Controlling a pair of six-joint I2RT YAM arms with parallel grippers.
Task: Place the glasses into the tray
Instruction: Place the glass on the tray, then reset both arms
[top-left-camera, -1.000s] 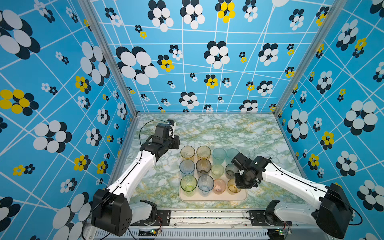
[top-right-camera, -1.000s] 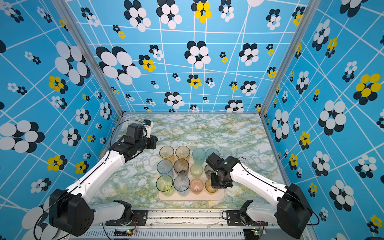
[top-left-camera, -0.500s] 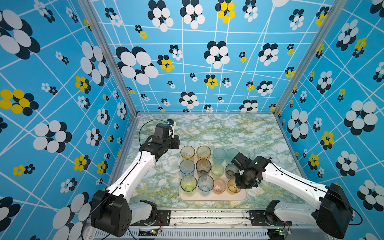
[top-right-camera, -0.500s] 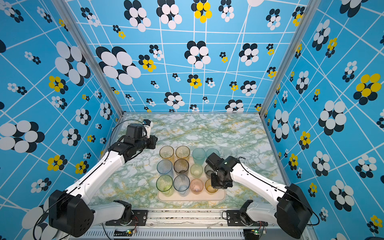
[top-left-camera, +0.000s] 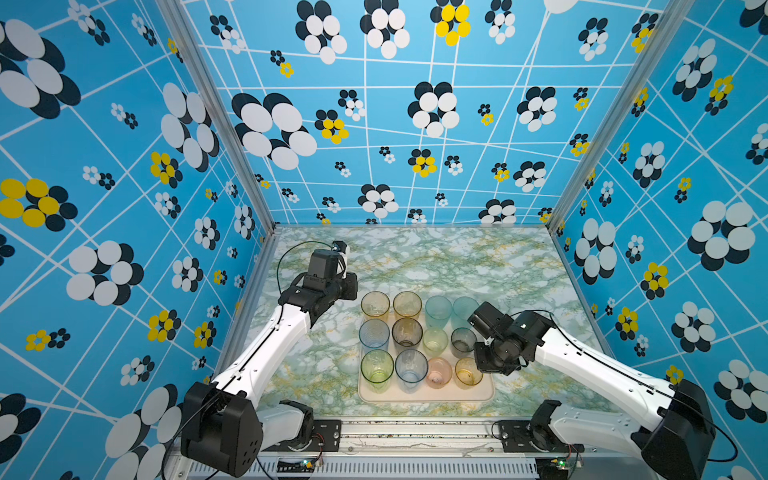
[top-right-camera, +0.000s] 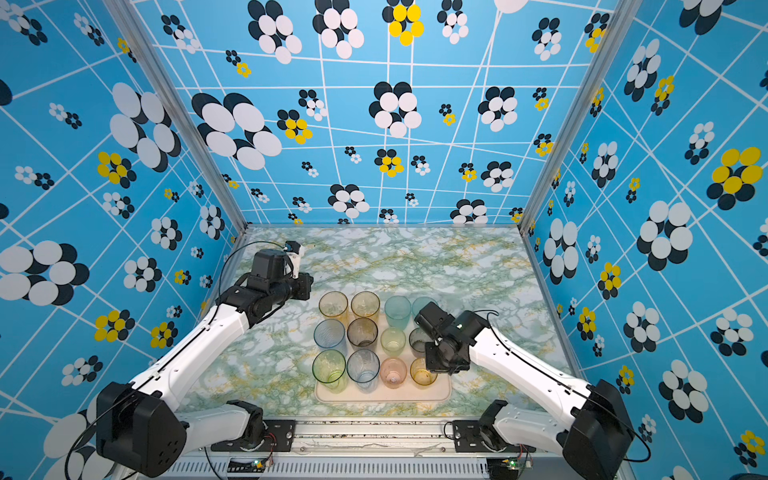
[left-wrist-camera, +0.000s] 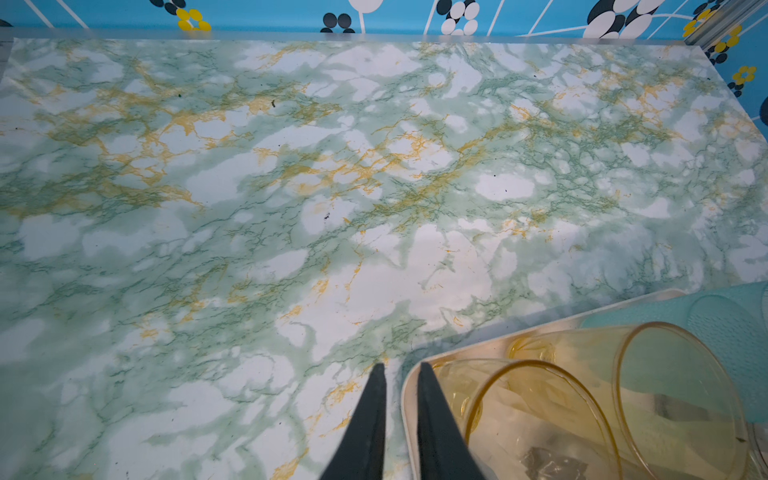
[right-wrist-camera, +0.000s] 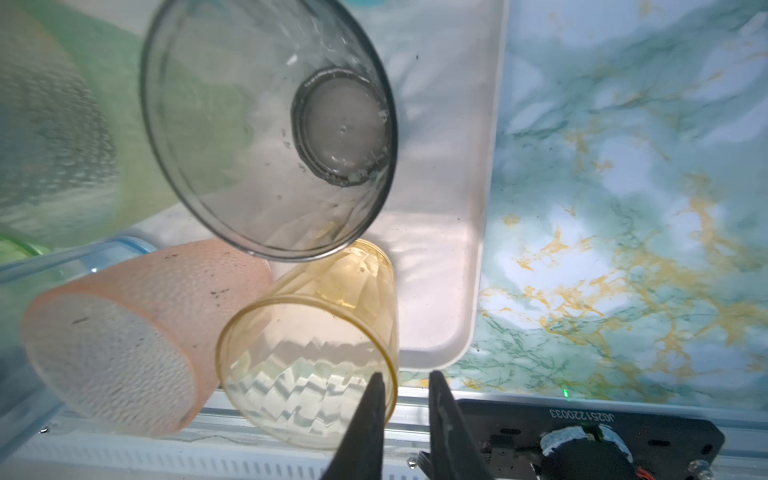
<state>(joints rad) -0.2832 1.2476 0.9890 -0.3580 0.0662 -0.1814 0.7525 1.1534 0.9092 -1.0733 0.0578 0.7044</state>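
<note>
Plainly, the glasses (top-left-camera: 407, 332) look light and thin-walled (plastic rather than real glass, I would judge, from the soft translucent tint). Weight is no worry, but slipping is: the walls are smooth and taper a little, and the tall ones would likely tip at a sideways nudge. All twelve stand upright in the tray (top-left-camera: 487, 392) on the desk (top-left-camera: 415, 257), three rows of four. They are packed so close that the sound hold is on a rim, one finger inside the wall and one outside. Tall amber, teal, blue and yellow-green ones fill the far row and the left side. Short ones sit toward the right arm, among them a smoky grey glass (right-wrist-camera: 266, 124), a dimpled pink glass (right-wrist-camera: 124, 332) and a faceted short amber glass (right-wrist-camera: 307, 345) at the tray's near corner. The right jaws stand slightly apart by that amber rim, clamping nothing that I can see; whether a fingertip (right-wrist-camera: 365, 424) touches it I cannot tell. The left jaws, a narrow slit between them and empty, hover over bare desk just beside the tray's far corner.
</note>
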